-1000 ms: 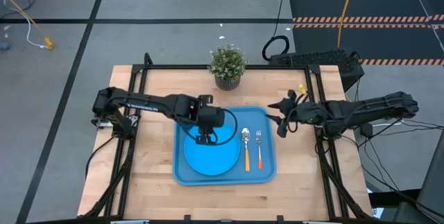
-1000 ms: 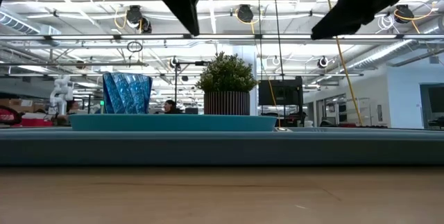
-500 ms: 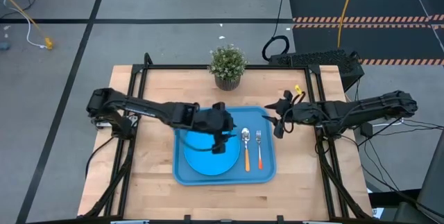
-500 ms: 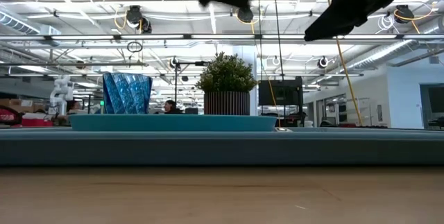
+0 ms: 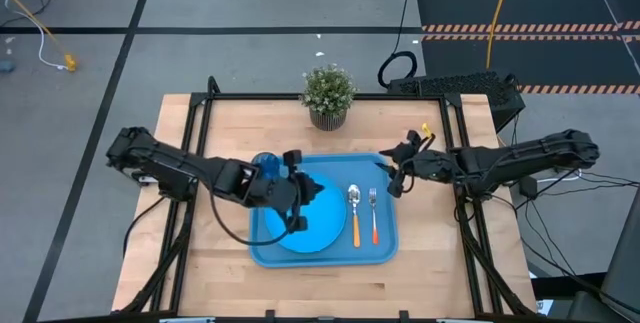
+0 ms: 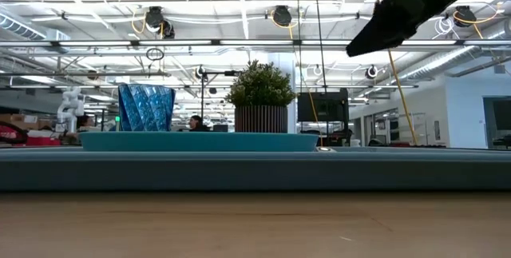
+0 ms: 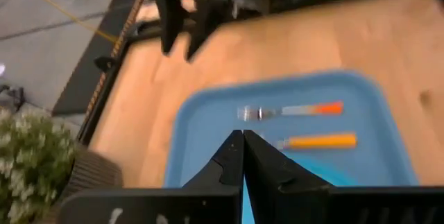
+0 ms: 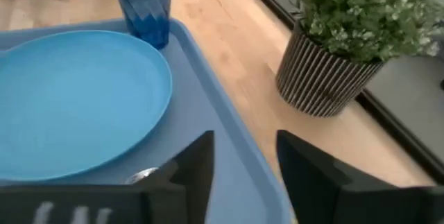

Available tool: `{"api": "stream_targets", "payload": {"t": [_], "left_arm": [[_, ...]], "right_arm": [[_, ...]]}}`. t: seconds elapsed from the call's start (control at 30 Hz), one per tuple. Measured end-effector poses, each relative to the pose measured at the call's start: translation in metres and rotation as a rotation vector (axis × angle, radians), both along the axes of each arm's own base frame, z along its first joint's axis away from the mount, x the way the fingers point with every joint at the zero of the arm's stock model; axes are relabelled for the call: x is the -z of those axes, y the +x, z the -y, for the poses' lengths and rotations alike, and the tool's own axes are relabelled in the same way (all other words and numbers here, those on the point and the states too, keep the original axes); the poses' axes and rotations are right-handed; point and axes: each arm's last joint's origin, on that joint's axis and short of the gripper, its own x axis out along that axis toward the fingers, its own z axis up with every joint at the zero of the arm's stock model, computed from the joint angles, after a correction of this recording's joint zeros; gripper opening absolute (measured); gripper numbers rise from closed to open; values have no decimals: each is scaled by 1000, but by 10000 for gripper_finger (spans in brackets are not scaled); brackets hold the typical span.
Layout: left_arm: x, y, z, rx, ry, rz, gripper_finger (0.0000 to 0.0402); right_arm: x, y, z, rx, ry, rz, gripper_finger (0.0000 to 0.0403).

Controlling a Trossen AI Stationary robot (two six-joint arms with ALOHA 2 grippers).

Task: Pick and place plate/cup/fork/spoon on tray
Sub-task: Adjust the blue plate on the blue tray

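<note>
The blue tray (image 5: 385, 248) holds the sky-blue plate (image 5: 310, 231) on its left half. The dark blue cup (image 5: 265, 166) stands upright in the tray's far left corner. The spoon (image 5: 353, 208) and the fork (image 5: 374, 213) lie side by side on the tray's right half. My left gripper (image 5: 313, 196) hovers shut above the plate, holding nothing; its fingers meet in the left wrist view (image 7: 243, 156). My right gripper (image 5: 393, 179) hangs open above the tray's far right corner, with nothing between its fingers (image 8: 243, 161).
A potted plant (image 5: 328, 95) stands at the table's far edge, behind the tray. Bare wood lies left of, right of and in front of the tray. Black frame rails (image 5: 200, 133) run along the table's sides.
My left arm has risen out of the low view, which uncovers the cup in the high view. My right gripper has edged a little toward the tray. Cup, plate, spoon and fork have stayed put.
</note>
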Motion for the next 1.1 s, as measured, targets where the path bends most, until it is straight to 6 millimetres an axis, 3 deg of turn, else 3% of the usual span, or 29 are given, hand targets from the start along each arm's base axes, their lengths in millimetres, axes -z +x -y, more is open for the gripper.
{"api": "stream_targets", "payload": {"t": [0.23, 0.53, 0.73, 0.9, 1.1], "left_arm": [[4, -32, 0, -177, 112, -86, 4], [30, -98, -24, -232, -2, 191, 4], [37, -131, -38, -195, -56, 403, 3], [53, -148, -44, -198, -64, 398, 5], [63, -153, -46, -193, -47, 380, 7]], "right_arm": [[8, 22, -2, -36, -74, 10, 12], [20, 50, 3, -60, -55, -9, 0], [22, 81, 3, -49, -12, -97, 0], [25, 107, 3, -15, 19, -243, 0], [30, 141, 11, -8, 78, -331, 0]]}}
